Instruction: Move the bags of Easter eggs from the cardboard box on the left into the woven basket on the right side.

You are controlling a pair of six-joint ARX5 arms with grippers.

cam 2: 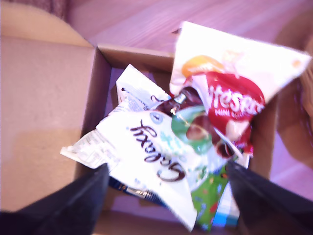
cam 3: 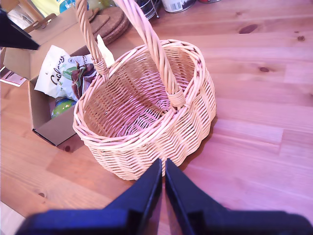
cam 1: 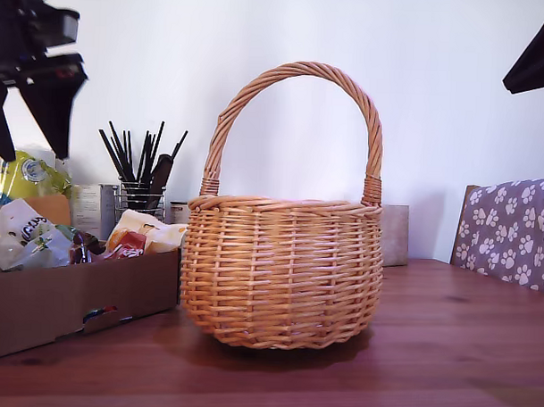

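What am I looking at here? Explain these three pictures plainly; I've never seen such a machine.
It is a robot with two arms, each ending in a claw with its own camera. The exterior view looks across a wooden table at a woven basket and, toward that view's left, a cardboard box of sweet bags. The first wrist view looks down between my first claw, open and holding nothing, above the bags. The second wrist view looks down past my second claw, closed and holding nothing, at the empty basket.
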